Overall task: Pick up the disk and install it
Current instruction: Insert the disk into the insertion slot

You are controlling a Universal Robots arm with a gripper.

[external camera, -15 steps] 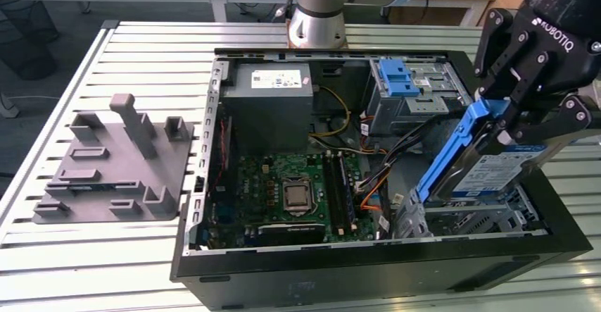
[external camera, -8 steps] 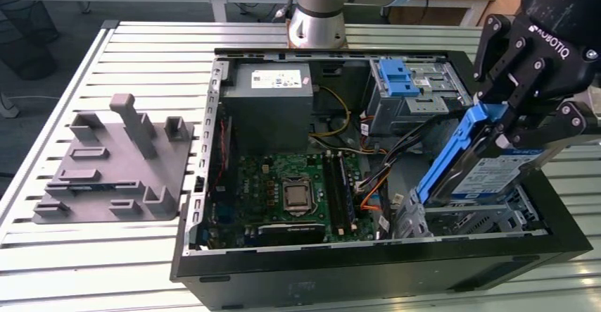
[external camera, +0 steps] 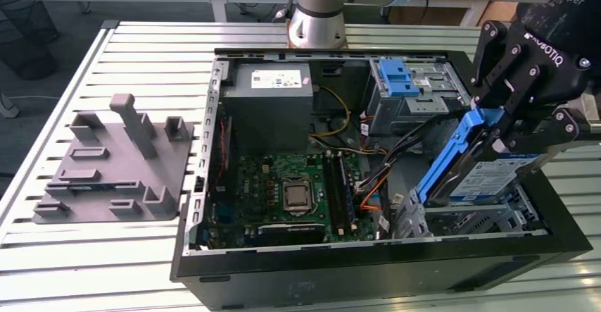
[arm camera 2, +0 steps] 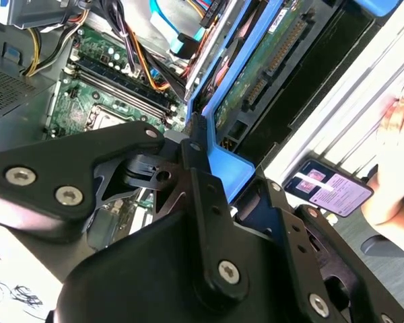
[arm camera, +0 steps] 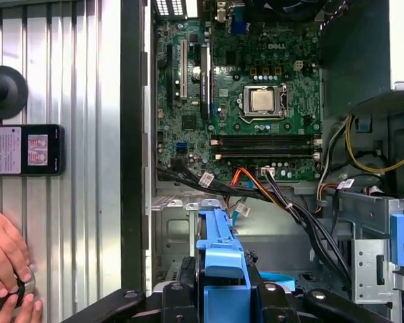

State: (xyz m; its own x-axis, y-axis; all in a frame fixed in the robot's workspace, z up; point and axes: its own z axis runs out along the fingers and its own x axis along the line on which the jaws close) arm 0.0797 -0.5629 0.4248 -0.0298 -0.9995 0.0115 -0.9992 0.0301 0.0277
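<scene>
The disk [external camera: 481,175] is a silver-grey drive with a blue-and-white label and blue side rails. It hangs tilted on edge over the metal drive cage [external camera: 469,222] at the front corner of the open computer case [external camera: 357,263], on the exterior view's right. My black gripper [external camera: 519,130] is shut on its upper end. In the second wrist view the gripper [arm camera 2: 232,180] clamps the blue rail, and the disk's green circuit-board side [arm camera 2: 269,64] points down into the case. In the first wrist view the disk's blue rail [arm camera: 219,252] runs out from the gripper [arm camera: 223,291].
A grey power-supply box [external camera: 272,108] and the motherboard [external camera: 291,192] lie inside the case, with cables [external camera: 376,178] beside the cage. A blue latch [external camera: 399,79] sits on the rear bay. A grey pegged fixture [external camera: 112,164] lies on the table. A phone [arm camera: 23,149] and a hand [arm camera: 7,269] are beside the case.
</scene>
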